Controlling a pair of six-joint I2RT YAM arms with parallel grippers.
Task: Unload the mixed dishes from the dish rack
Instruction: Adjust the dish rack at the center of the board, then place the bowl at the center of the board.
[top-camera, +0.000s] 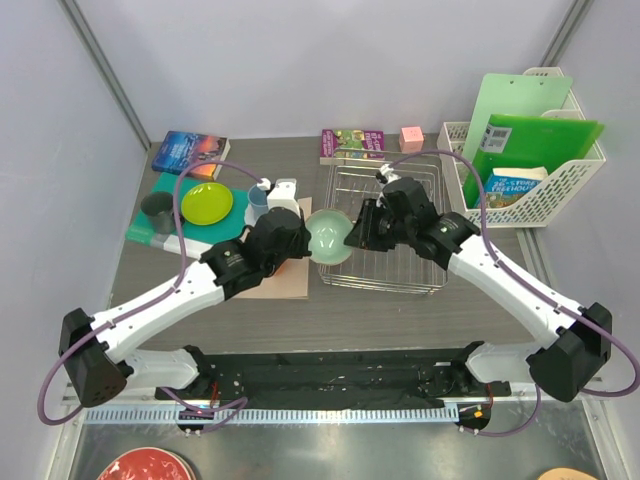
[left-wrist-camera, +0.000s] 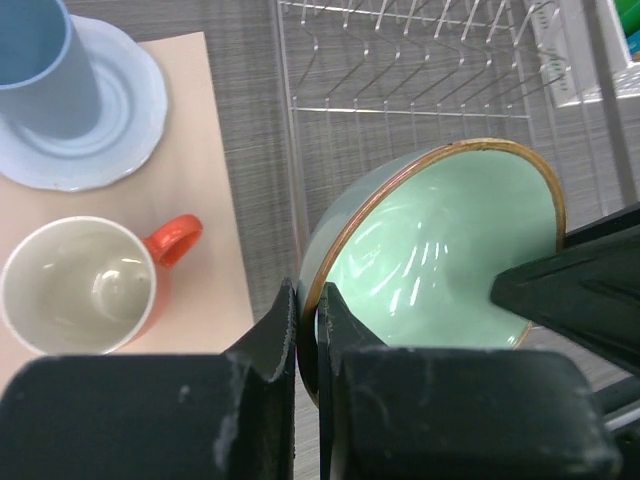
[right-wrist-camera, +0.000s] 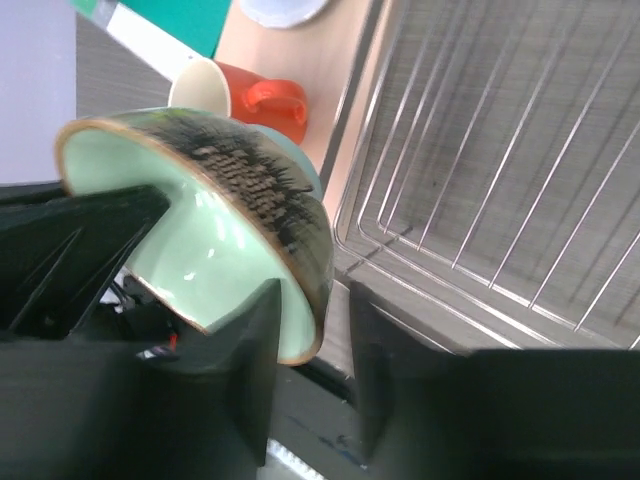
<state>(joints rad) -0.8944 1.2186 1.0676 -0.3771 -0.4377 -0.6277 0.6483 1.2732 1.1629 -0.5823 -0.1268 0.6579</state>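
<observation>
**While Two Grippers Meet on One Bowl, Only the Left Truly Has It**

Where the dish rack (top-camera: 385, 285) ends on its left side, the sage-green bowl (top-camera: 328, 236) hangs tipped on edge, above that rim and clear of the wires. The left gripper (left-wrist-camera: 308, 300) is clamped tight on the bowl's left rim, one finger inside and one outside. The right gripper (right-wrist-camera: 312, 300) straddles the opposite rim, its jaws slightly parted with a gap showing on the outer side, so I judge it no longer bears the weight.

The bowl spans left to right between the two grippers. The peach mat (top-camera: 285, 282) with the orange mug (left-wrist-camera: 80, 285), light blue cup (left-wrist-camera: 40, 70) and white plate (left-wrist-camera: 120, 120) lies left of it, on the left arm's side, so the left arm looks set to carry it there.
</observation>
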